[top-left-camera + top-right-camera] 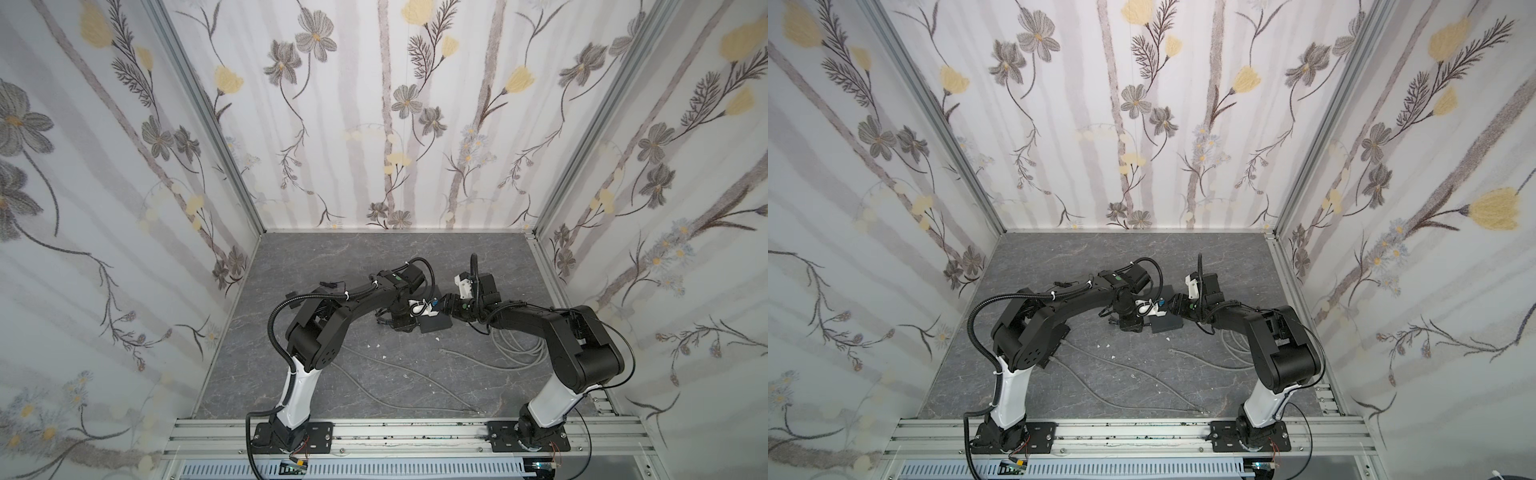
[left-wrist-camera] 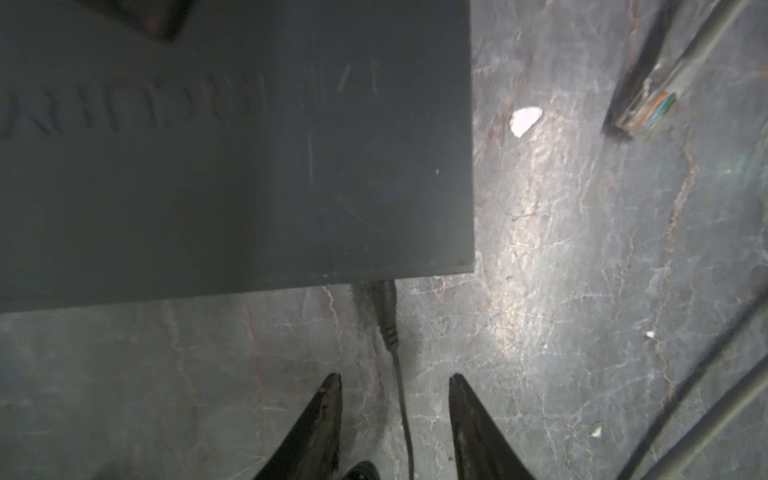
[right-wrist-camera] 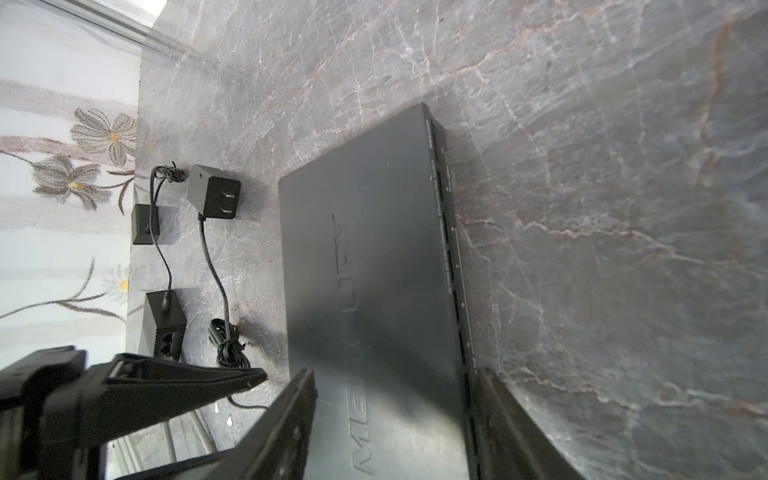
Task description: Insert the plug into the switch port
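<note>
Two grippers: the left gripper [image 2: 395, 376], released, straddles the cord [image 2: 405, 415] of the plug [image 2: 384, 303]; the right gripper [image 3: 397, 370] is open at the switch [image 3: 374, 270].

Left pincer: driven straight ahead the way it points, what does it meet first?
Likely the power plug at the switch's edge; its cable runs between the open left pincer's tips. Height above it is unclear.

The dark grey switch [image 2: 232, 166] lies flat, filling the frame's upper left. The black barrel plug [image 2: 384, 309] meets its lower edge, tip hidden, and its cord [image 2: 403, 407] trails downward.
</note>
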Controlling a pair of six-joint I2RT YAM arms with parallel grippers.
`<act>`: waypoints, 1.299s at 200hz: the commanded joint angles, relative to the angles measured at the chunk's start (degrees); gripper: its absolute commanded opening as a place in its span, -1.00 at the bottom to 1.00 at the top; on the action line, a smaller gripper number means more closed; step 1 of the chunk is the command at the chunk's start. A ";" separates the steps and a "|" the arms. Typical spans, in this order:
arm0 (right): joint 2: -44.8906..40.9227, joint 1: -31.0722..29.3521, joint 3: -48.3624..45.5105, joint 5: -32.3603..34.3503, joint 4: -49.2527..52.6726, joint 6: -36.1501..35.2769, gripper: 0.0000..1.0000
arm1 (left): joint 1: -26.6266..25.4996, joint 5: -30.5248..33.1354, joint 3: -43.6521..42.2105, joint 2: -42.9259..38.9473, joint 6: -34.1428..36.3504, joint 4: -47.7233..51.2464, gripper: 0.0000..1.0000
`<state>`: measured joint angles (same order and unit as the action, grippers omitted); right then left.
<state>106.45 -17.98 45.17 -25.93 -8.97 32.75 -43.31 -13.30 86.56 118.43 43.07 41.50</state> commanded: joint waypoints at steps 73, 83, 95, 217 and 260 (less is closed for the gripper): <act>-0.79 -0.74 -1.05 -3.04 -5.15 1.91 0.18 | -0.10 -2.68 -3.86 0.15 -4.23 -9.83 -0.50; -0.82 -0.74 -1.05 -3.07 -5.17 1.91 0.18 | -0.08 -2.74 -3.75 0.50 -3.82 -9.77 -0.59; -0.81 -0.74 -1.05 -3.24 -5.27 1.94 0.18 | -0.04 -2.87 -3.68 0.96 -3.36 -9.62 -0.73; 0.95 -2.50 -5.42 -8.83 -15.12 10.02 0.10 | 0.02 -4.57 -2.16 -0.15 -8.97 -16.01 -1.00; 0.33 -2.50 -9.21 -8.11 -21.81 16.10 0.07 | -0.25 -3.68 -2.89 -0.31 -15.56 -21.26 -1.00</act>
<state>107.02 -19.88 37.26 -26.39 -26.44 43.00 -43.24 -15.22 83.57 118.78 32.47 33.23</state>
